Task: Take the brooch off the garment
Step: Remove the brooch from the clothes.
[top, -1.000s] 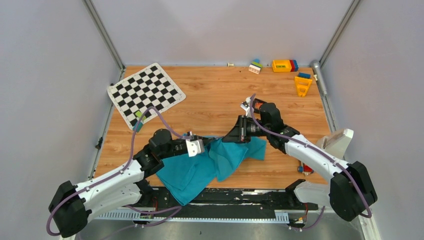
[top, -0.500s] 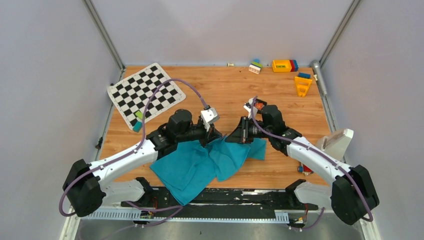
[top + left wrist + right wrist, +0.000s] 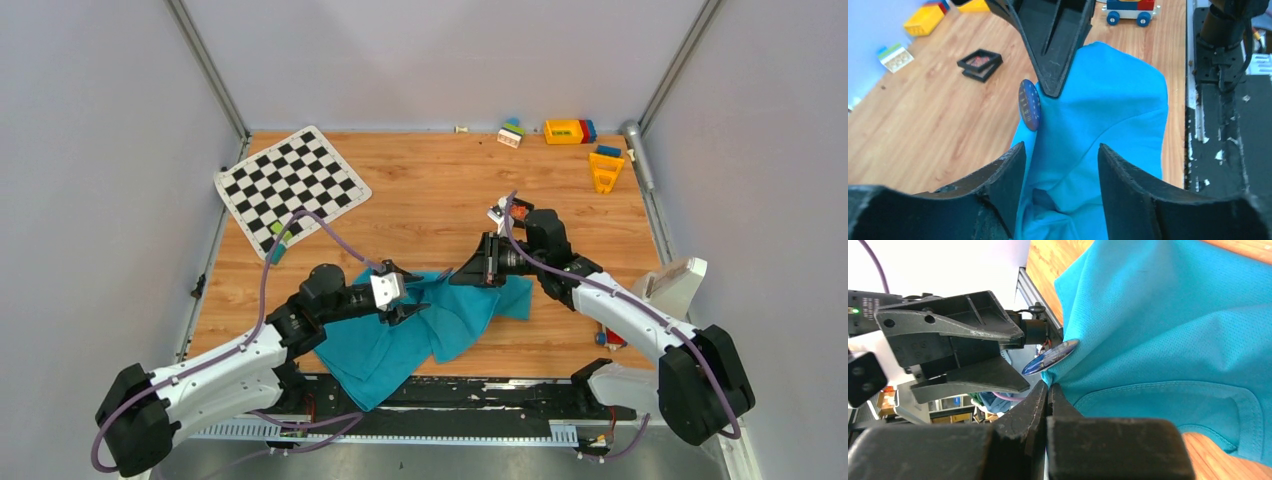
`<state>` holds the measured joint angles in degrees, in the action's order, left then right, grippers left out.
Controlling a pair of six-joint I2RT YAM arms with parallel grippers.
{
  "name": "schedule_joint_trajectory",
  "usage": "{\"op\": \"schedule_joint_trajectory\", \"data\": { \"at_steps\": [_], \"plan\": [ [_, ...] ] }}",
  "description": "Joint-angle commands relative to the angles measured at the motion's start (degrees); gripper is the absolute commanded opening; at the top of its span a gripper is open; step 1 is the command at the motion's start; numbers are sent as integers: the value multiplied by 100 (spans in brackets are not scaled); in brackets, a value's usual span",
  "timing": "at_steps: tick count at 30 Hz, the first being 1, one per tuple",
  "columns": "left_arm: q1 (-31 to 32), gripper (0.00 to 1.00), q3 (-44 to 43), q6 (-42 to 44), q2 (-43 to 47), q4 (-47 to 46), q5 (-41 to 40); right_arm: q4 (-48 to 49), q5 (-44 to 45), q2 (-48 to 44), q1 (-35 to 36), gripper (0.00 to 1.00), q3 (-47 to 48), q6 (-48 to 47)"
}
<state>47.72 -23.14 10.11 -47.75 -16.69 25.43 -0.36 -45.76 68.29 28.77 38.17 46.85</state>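
The teal garment [image 3: 400, 340] lies crumpled near the table's front edge, and one fold of it is lifted. My right gripper [image 3: 460, 277] is shut on that raised fold [image 3: 1049, 386], its fingertips just beside the brooch. The brooch [image 3: 1029, 105] is a dark blue oval disc pinned at the fold's edge [image 3: 1050, 356]. My left gripper [image 3: 1060, 150] is open, nothing between its fingers, with teal cloth below the gap. It points at the brooch from a short distance away and faces the right gripper [image 3: 453, 279].
A black-and-white checkered mat [image 3: 292, 187] lies at the back left. Toy blocks [image 3: 570, 131] and an orange piece [image 3: 605, 170] sit at the back right. Small black square boxes [image 3: 980, 64] lie on the wood beyond the garment. A white object [image 3: 675, 285] stands at the right edge.
My left gripper rose toward the raised fold, then came back down over the garment, and has gone from shut to open. The right gripper has kept its hold on the fold.
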Motion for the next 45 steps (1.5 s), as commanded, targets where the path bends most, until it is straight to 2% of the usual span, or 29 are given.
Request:
{"op": "schedule_joint_trajectory", "data": {
  "at_steps": [1, 10, 18, 23, 29, 33, 35, 36, 37, 42, 43, 45],
  "plan": [
    [61, 65, 181, 1251, 94, -961, 84, 575, -377, 6, -16, 0, -63, 299],
    [70, 65, 72, 1322, -270, -1424, 7, 572, -440, -87, -25, 0, -90, 359],
    [92, 63, -130, 1282, -696, -1378, 249, 596, -456, -63, -21, 0, -73, 384],
    [99, 58, -272, 1217, -882, -1399, 190, 608, -478, -44, -21, 0, -86, 389],
    [104, 47, -363, 1099, -984, -1460, 97, 612, -474, -30, -21, 0, -121, 376],
    [101, 33, -406, 1037, -1011, -1437, 25, 625, -490, -7, -16, 0, -121, 382],
    [99, 18, -494, 1031, -1044, -1230, -4, 613, -480, -18, -21, 0, -117, 357],
    [98, 5, -594, 1021, -1050, -1130, -38, 589, -466, -24, -21, 0, -117, 333],
    [104, 0, -657, 974, -1051, -898, -65, 566, -438, -26, -21, 0, -117, 308],
    [100, 0, -1016, 518, -1042, -304, -215, 394, -279, 7, -19, 0, -81, 98],
    [97, 0, -1052, 259, -1054, -180, -335, 310, -225, 15, -17, 2, -32, 9],
    [97, 0, -1220, -320, -1105, 135, -649, 146, -60, -10, -20, 16, 48, -203]
  ]
}}
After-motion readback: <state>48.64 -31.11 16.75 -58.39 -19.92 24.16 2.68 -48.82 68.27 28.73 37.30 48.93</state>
